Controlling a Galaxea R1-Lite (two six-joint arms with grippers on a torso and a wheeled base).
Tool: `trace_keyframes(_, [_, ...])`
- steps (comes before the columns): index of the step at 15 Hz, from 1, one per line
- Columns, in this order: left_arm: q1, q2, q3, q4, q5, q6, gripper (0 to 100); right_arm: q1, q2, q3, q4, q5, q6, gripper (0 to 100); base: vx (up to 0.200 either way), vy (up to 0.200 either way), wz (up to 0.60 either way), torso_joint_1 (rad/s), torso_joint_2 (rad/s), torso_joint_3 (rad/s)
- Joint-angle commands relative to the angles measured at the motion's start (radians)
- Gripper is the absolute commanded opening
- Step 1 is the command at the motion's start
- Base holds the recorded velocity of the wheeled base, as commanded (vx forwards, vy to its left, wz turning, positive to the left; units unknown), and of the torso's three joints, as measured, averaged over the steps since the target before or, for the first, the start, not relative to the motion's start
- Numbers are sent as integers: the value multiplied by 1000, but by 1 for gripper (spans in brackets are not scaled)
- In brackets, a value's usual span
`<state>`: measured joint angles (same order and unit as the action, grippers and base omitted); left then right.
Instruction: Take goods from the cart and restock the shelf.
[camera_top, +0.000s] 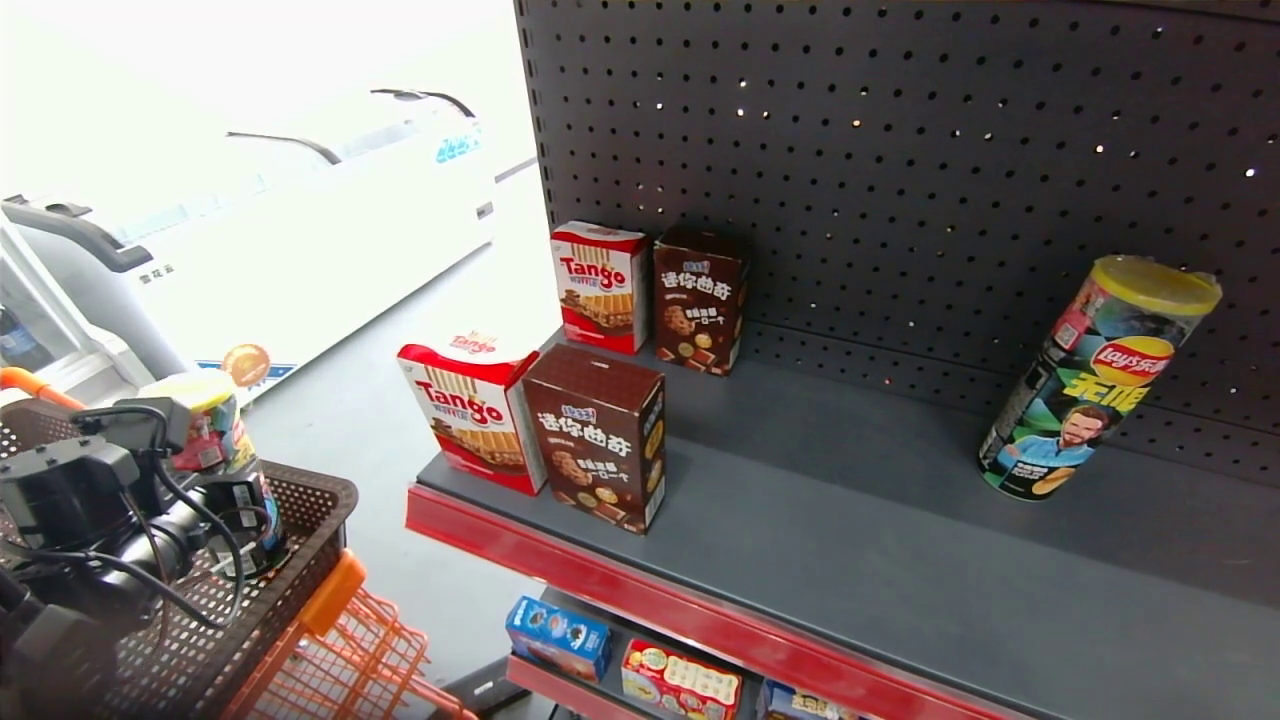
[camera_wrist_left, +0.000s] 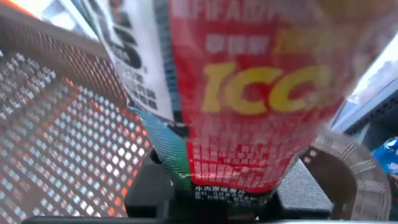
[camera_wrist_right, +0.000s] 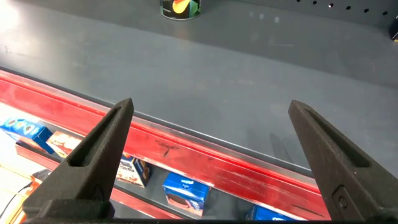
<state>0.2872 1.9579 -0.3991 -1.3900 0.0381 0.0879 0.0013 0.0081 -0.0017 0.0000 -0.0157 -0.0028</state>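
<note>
- held canister (camera_top: 212, 425): tall chip tube, yellow lid, red label. it sits in the left claw (camera_top: 235, 495), roughly upright with the lid uppermost, over the brown mesh basket (camera_top: 315, 515) of the orange cart (camera_top: 375, 655). it is well apart from the shelf (camera_top: 850, 560).
- left claw: clenched around the tube's lower body.
- right claw (camera_wrist_right: 211, 106): released, jaws spread wide and holding nothing. it hangs above the shelf's front edge and red lip (camera_wrist_right: 186, 146).
- risk, transfer: the tube is long and gripped low, so i'd expect it to lever in the grip on a fast swing. its base could also clip the basket rim or the red lip on the way across.
- risk, placing: the front cookie box (camera_top: 598, 435) and wafer box (camera_top: 470, 415) stand at the shelf's near corner, closest to the cart. a low or short approach would likely knock them. the bare stretch toward the standing canister (camera_top: 1095, 380) looks the safer spot.
- risk, release: let go while tilted, a tube this tall would probably topple and roll off the front.
- left wrist view: shows the label (camera_wrist_left: 249, 93) close up with the basket mesh beneath, which tells how the tube is seated in the grip.
- head view: shows the gap from cart to shelf and the rear pair of boxes (camera_top: 650, 290).
- right wrist view: shows the open jaws and the lower-shelf packs (camera_wrist_right: 183, 193) under the lip.
</note>
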Motion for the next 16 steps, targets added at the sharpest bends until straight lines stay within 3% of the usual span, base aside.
trace_keyframes(1, [-3, -91, -37, 8, -4, 35, 0, 0, 0, 0, 0, -1, 0, 100, 0, 0, 0, 0, 0, 0])
trace_keyframes(3, [-8, -172, -96, 69, -15, 47, 0, 0, 0, 0, 0, -1, 0, 100, 0, 0, 0, 0, 0, 0])
trace_keyframes(5, [-45, -290, -130, 220, -41, 53, 0, 0, 0, 0, 0, 0, 0, 100, 0, 0, 0, 0, 0, 0])
trace_keyframes(9, [-103, -398, -158, 272, -70, 46, 0, 0, 0, 0, 0, 0, 0, 100, 0, 0, 0, 0, 0, 0])
trace_keyframes(13, [-249, -628, -115, 520, -103, 46, 0, 0, 0, 0, 0, -1, 0, 100, 0, 0, 0, 0, 0, 0])
trace_keyframes(16, [-330, -754, -139, 714, -109, 47, 0, 0, 0, 0, 0, -1, 0, 100, 0, 0, 0, 0, 0, 0])
